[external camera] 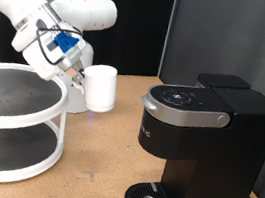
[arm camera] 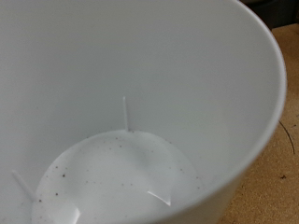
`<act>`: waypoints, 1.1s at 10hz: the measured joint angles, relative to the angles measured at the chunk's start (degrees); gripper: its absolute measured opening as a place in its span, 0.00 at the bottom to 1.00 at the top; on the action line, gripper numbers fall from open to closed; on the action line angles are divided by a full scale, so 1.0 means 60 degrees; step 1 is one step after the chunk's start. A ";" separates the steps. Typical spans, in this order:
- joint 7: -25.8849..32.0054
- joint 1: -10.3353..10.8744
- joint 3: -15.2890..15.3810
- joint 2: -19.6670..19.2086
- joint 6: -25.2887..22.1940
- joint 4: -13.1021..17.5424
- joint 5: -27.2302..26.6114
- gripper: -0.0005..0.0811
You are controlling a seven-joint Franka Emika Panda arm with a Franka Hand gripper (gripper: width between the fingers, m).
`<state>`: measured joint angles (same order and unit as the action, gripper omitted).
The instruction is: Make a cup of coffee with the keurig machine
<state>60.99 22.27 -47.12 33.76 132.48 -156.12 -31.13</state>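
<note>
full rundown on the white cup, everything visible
The cup is small, plain white and cylindrical, glossy like plastic or ceramic. It stands upright near the tiered white rack, to the exterior view's left of the black coffee machine and apart from it. The gripper is at its side; whether it is lifted off the table is unclear. The wrist view looks inside: empty, dark specks on the bottom. A bit of the handle shows at the gripper.

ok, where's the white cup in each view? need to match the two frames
Exterior view: the cup sits left of centre, up at the pincer, to the left of the keurig machine and just right of the white two-tier rack.
Wrist view: the cup fills nearly the whole picture; you look down into its speckled bottom.
Shared landmark: the wooden table, seen as a sliver beside the rim.
</note>
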 joint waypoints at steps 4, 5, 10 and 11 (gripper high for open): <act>0.0223 0.0715 -0.0172 -0.0904 0.1257 -0.0325 -0.0543 0.09; 0.0411 0.0998 -0.0317 -0.1128 0.1463 -0.0329 -0.0801 0.09; 0.1736 0.2395 -0.1307 -0.2214 0.2229 -0.0303 -0.2238 0.09; 0.2026 0.2653 -0.1515 -0.2428 0.2307 -0.0283 -0.2541 0.09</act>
<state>73.15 38.19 -56.22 19.19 146.32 -157.82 -46.38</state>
